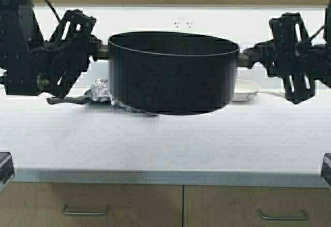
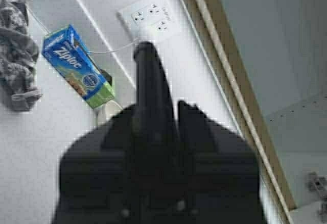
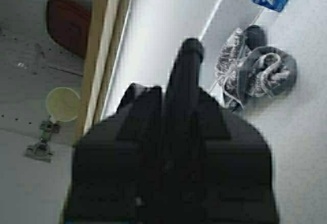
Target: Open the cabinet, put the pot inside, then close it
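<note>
The wide black pot (image 1: 173, 77) hangs in the air above the white countertop (image 1: 165, 139), level, in front of the backsplash. My left gripper (image 1: 99, 48) is shut on the pot's left side handle (image 2: 149, 81). My right gripper (image 1: 248, 56) is shut on the right side handle (image 3: 184, 81). In the wrist views each gripper, the left (image 2: 158, 117) and the right (image 3: 176, 101), clamps a black handle that sticks out past the fingers. The cabinet's tan lower edge (image 1: 176, 0) runs just above the pot. Its pale interior shows in the left wrist view (image 2: 286, 40) and the right wrist view (image 3: 30, 81). The doors are out of view.
A long-handled black pan with grey cloth (image 1: 101, 91) lies behind the pot on the left, a small white frying pan (image 1: 244, 89) on the right. A Ziploc box (image 2: 76, 66) stands by the wall outlet (image 2: 150, 15). A cream cup (image 3: 62, 105) and a red dish (image 3: 69, 25) sit inside the cabinet.
</note>
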{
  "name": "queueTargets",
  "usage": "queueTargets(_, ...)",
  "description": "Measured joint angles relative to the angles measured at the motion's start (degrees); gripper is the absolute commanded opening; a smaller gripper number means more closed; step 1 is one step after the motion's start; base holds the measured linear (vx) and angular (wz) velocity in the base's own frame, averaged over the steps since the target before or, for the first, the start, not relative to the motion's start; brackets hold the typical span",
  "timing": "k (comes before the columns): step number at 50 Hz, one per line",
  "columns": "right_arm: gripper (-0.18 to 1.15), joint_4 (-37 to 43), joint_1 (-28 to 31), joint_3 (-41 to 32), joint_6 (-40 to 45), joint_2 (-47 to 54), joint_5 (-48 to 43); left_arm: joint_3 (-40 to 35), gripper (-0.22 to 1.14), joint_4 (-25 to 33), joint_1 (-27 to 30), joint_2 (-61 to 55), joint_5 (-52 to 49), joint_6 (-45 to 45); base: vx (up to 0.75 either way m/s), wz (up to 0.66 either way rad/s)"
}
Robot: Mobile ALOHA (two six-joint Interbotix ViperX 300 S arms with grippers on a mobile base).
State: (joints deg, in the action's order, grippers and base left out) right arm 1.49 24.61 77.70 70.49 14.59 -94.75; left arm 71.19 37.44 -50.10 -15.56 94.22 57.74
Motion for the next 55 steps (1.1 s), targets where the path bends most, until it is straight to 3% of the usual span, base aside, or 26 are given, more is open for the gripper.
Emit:
queueTargets(12,0.07,2.8,2.9,4.3,-0.1,-10.3,1.5,0.8,0.02,9.4,-9.5,7.8,-1.4,-5.8,-0.01,0.0)
queueTargets(20,0.07,4.9,5.3,4.4,-0.1,-17.3,6.7,0.2,0.02,12.0,-12.0,13.3,-3.8,-11.8,-0.01,0.0)
queueTargets(42,0.07,6.2,6.5,-4.0,-7.5,-39.5,34.0,-4.9,0.02,12.8,-11.3,25.3,-12.8,-24.8,0.0,0.0)
queueTargets(55,0.07,7.1,5.9,-10.4,-10.0,-43.0,42.5,-11.3,0.02,10.0,-3.3,27.9,-22.7,-25.0,0.0,0.0)
